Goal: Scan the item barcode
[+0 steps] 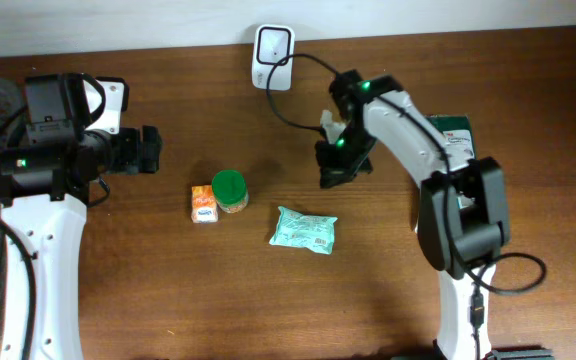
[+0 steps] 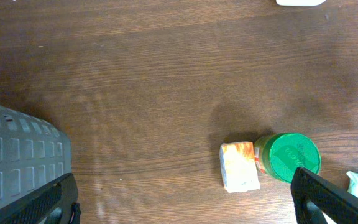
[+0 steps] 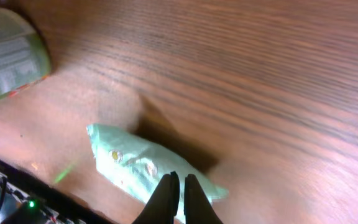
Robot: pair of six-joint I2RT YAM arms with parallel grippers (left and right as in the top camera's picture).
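Observation:
A pale green packet lies flat on the wooden table, in front of the white barcode scanner that stands at the table's far edge. My right gripper hangs just beyond the packet's right end and is shut on nothing. In the right wrist view its shut fingertips overlap the near edge of the packet, which rests on the table below. My left gripper is wide open at the left, with only bare table in its gap.
A small orange and white box and a green-lidded jar sit together left of the packet; the box and the jar also show in the left wrist view. A green package lies under the right arm. A grey basket is at far left.

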